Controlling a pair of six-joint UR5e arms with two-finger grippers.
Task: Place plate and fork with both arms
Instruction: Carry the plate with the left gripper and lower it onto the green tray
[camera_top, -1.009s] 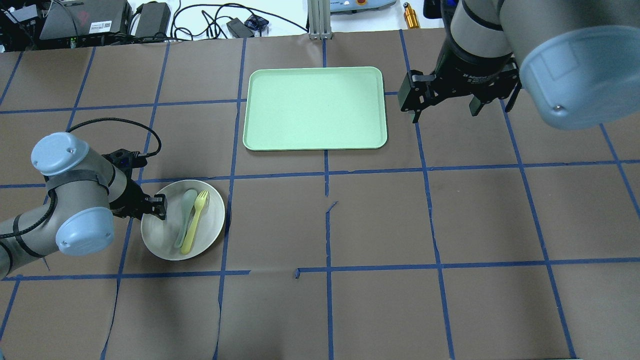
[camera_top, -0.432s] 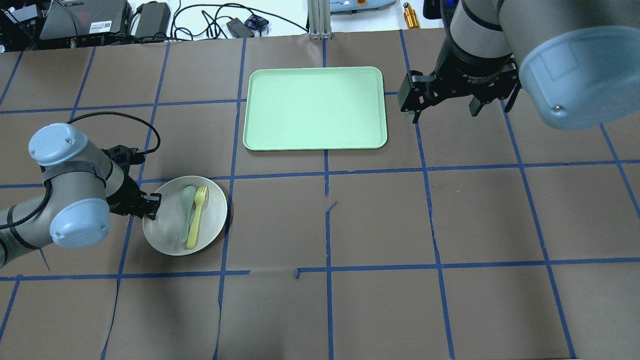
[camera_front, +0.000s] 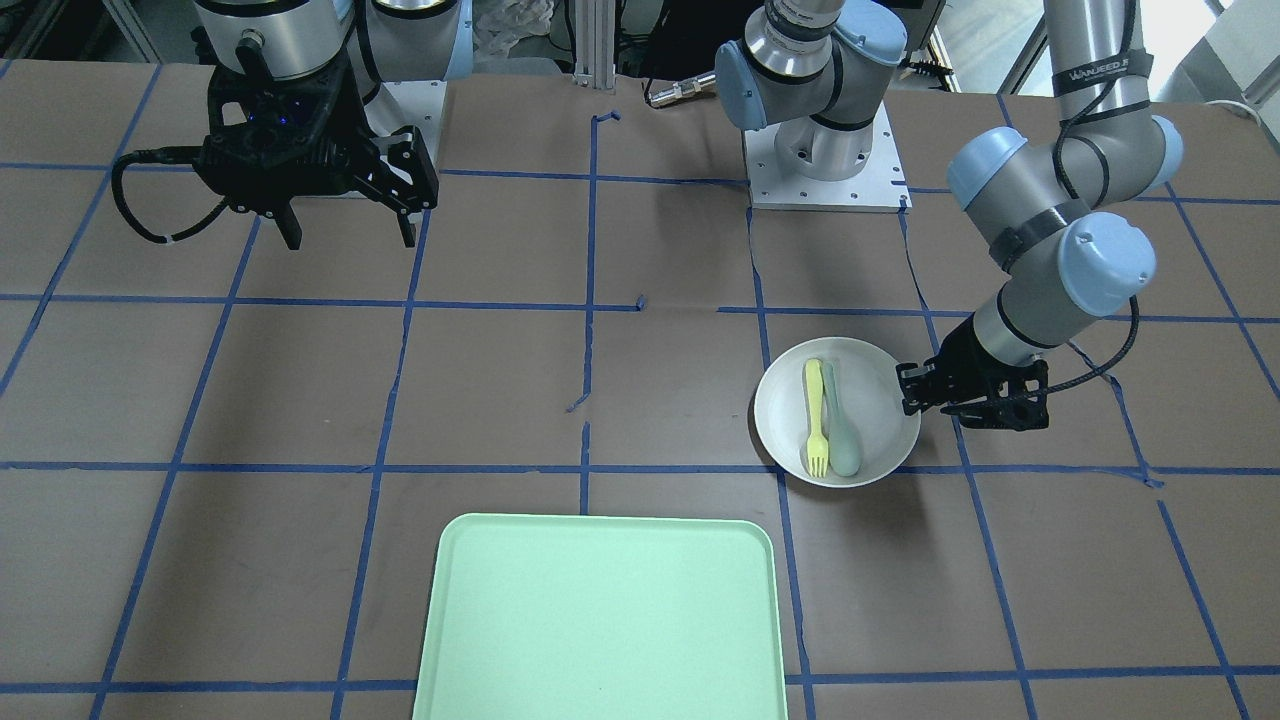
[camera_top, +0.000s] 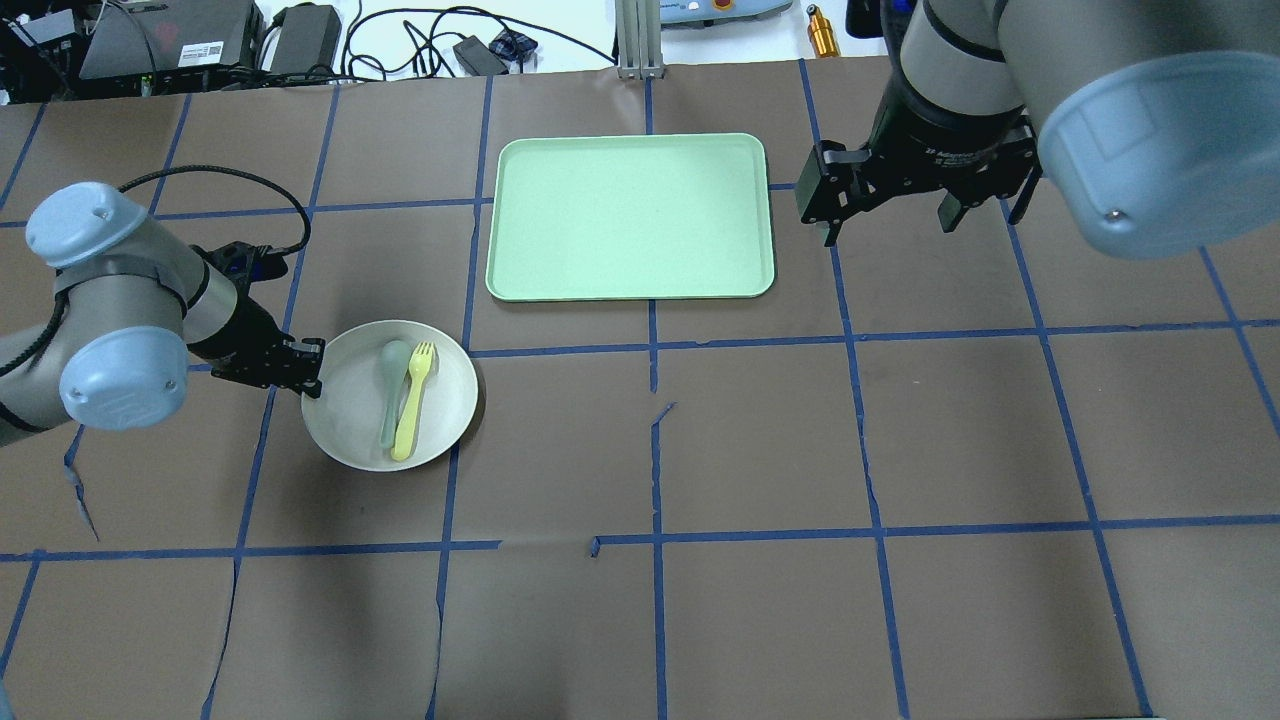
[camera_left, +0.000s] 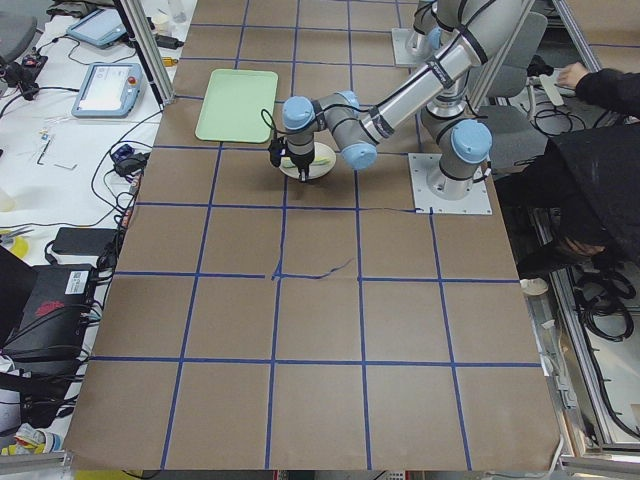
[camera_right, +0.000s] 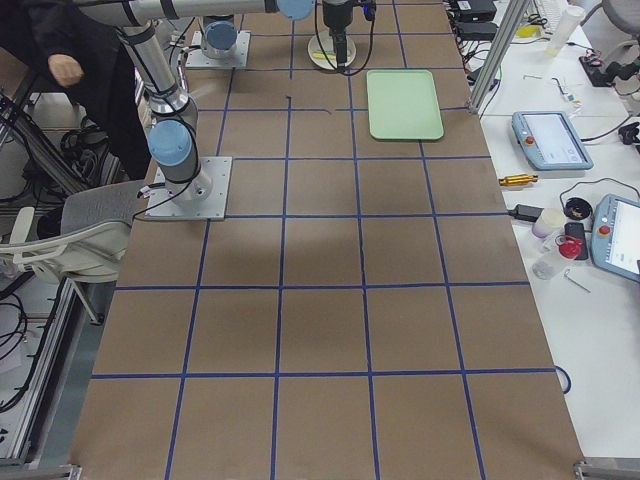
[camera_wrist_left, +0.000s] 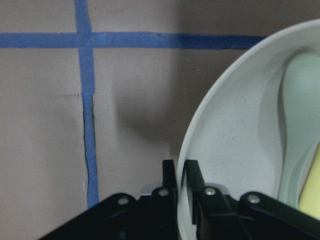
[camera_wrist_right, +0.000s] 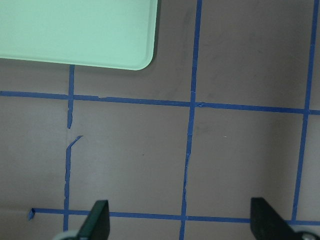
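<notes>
The white plate (camera_top: 445, 385) is held above the table at the left, and also shows in the front view (camera_front: 880, 400). The yellow fork (camera_top: 413, 411) lies in it beside a grey-green spoon (camera_top: 390, 402). My left gripper (camera_top: 308, 370) is shut on the plate's left rim; the left wrist view shows the fingers (camera_wrist_left: 170, 175) pinching the rim of the plate (camera_wrist_left: 235, 145). My right gripper (camera_top: 890, 220) hangs open and empty to the right of the green tray (camera_top: 630, 215); its fingertips (camera_wrist_right: 97, 220) show wide apart in the right wrist view.
The pale green tray (camera_front: 600, 620) lies at the table's far middle. Cables and boxes (camera_top: 200, 40) sit beyond the far edge. Blue tape lines grid the brown table cover (camera_top: 760, 450). A person (camera_left: 590, 170) sits at the robot's side.
My left gripper has carried the plate, with fork and spoon in it, up the view and slightly right, towards the tray. The right arm has not moved.
</notes>
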